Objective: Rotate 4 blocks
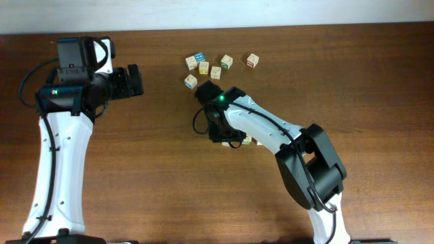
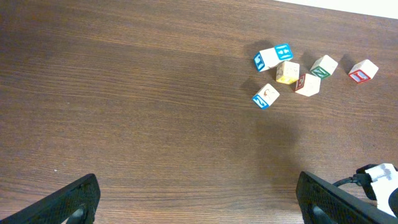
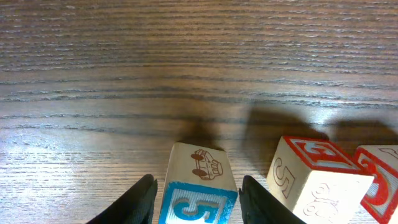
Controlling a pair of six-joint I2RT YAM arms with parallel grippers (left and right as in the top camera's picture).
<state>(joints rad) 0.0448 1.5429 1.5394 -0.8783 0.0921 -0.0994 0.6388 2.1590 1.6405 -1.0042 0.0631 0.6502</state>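
The worktop (image 1: 135, 156) is plain brown wood and carries everything. Treat it as the turning surface, since each block is best rotated where it sits.

The left arm (image 1: 57, 156) lies along the left side, well apart from the blocks, so it cannot foul the working arm. The left tool (image 1: 139, 81) is spread to its widest and holds nothing.

The right arm (image 1: 264, 125) reaches over the centre and folds down. This hides most of the working spot from above, so rely on the right wrist view there.

Near the far edge, a loose group of blocks (image 1: 204, 67) sits clear of both arms.

The right tool (image 3: 198, 202) stands at a middling width, with one finger on either side of the blue-faced block (image 3: 199, 165). That block rests on the worktop with its blue numeral face on top and a small car print on one side. The fingers run just beside its side faces. You cannot tell whether they press on it or stand a hair clear. This straddle suits a twist about the vertical.

To the right, apart from it, sits a red-printed block (image 3: 314, 180). A second red-edged block (image 3: 380, 180) sits touching or nearly touching that one. Judge the nearer neighbour to be the main hazard, because a finger swinging round could knock it.
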